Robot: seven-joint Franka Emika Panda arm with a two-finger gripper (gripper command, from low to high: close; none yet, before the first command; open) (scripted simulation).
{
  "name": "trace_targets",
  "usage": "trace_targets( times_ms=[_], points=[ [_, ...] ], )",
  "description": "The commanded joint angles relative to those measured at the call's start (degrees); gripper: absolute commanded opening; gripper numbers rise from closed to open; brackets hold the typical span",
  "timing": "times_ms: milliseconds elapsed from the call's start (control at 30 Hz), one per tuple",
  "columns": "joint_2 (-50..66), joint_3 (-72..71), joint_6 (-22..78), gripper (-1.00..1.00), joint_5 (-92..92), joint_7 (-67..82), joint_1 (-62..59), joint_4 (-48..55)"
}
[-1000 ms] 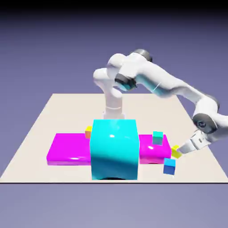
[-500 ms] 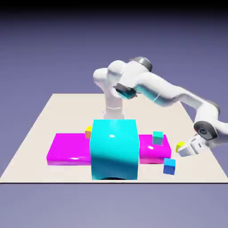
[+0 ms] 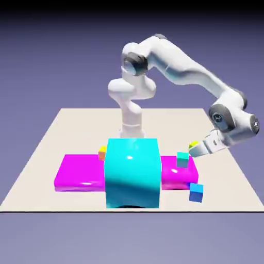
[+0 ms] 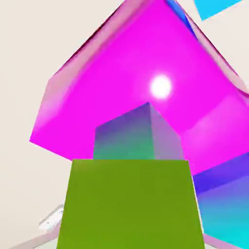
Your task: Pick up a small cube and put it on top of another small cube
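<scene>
The hand (image 3: pixel 193 150) partly hides the yellow cube (image 3: pixel 193 145).

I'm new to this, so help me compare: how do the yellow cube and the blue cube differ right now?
The yellow cube is yellow, the blue cube blue. The yellow cube is held in the gripper; the blue cube sits free of it. Both are small, plain cubes.

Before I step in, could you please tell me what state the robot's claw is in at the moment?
Claw: closed on the small yellow cube, holding it up near the teal cube.
</scene>
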State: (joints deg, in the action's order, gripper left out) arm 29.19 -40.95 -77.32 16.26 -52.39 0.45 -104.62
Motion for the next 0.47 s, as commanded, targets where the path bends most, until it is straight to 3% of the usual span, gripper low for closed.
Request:
trace_targets(
  times_ms=[0, 200, 233, 433],
  points=[
    [-0.9, 0.3, 0.0, -1.00, -0.4, 0.4, -0.2, -0.5],
    [-1.7, 0.9, -9.3, -1.00, 0.5, -0.1, -2.3, -10.8],
    [-1.7, 0.9, -9.4, 1.00, 0.5, -0.1, -2.3, -10.8],
    [-0.9, 0.3, 0.0, 1.00, -0.4, 0.4, -0.2, -0.5]
  ],
)
